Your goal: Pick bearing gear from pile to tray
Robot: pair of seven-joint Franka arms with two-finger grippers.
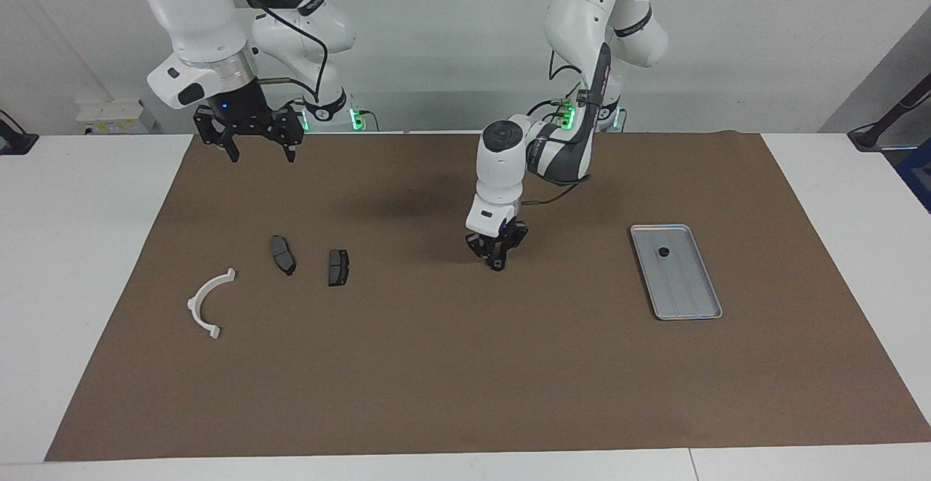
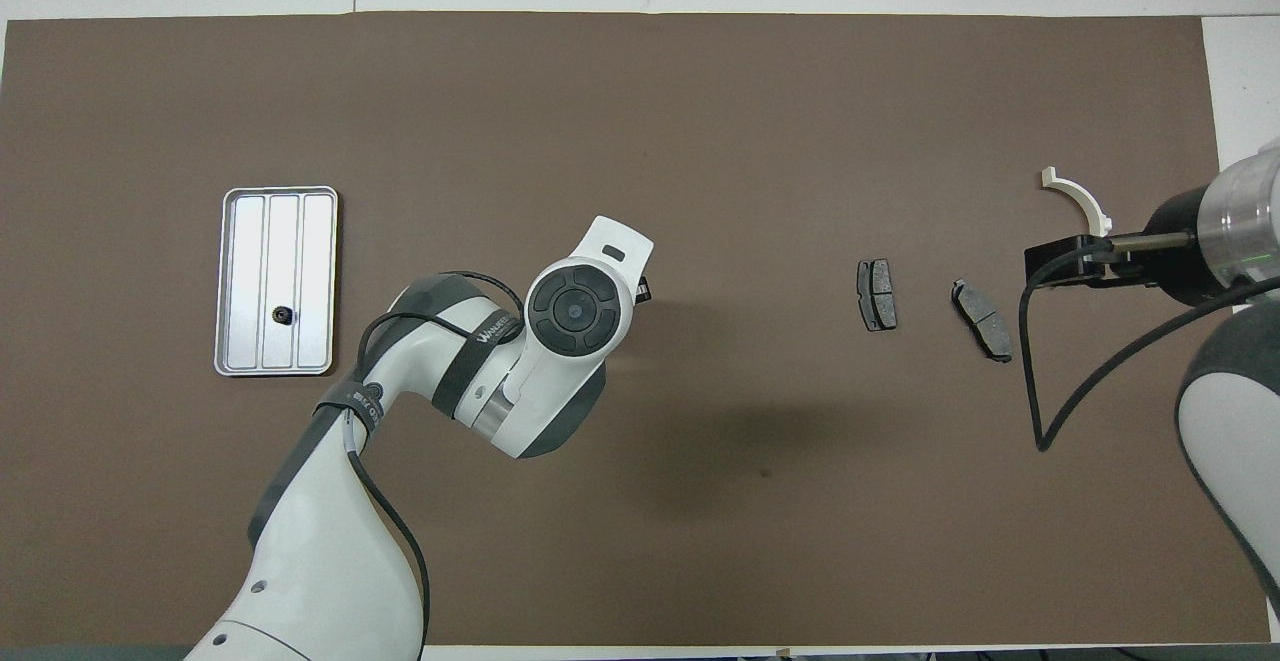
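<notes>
Bearing gear (image 1: 496, 265): centre frame, on mat, pinched by left gripper (image 1: 497, 263) | right gripper (image 1: 257, 152): upper left, raised, fingers spread, empty | tray (image 1: 691, 305): right, holding one gear (image 1: 663, 252).

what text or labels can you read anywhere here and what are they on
Left arm's dark strap: white lettering that seems to start "WAN"; the rest is too blurred to read.
Same strap in the facing view: lettering there, too small to read.
Right arm's black joint band: faint white print, unreadable.
Tray, brake pads, white bracket: no text visible.
</notes>
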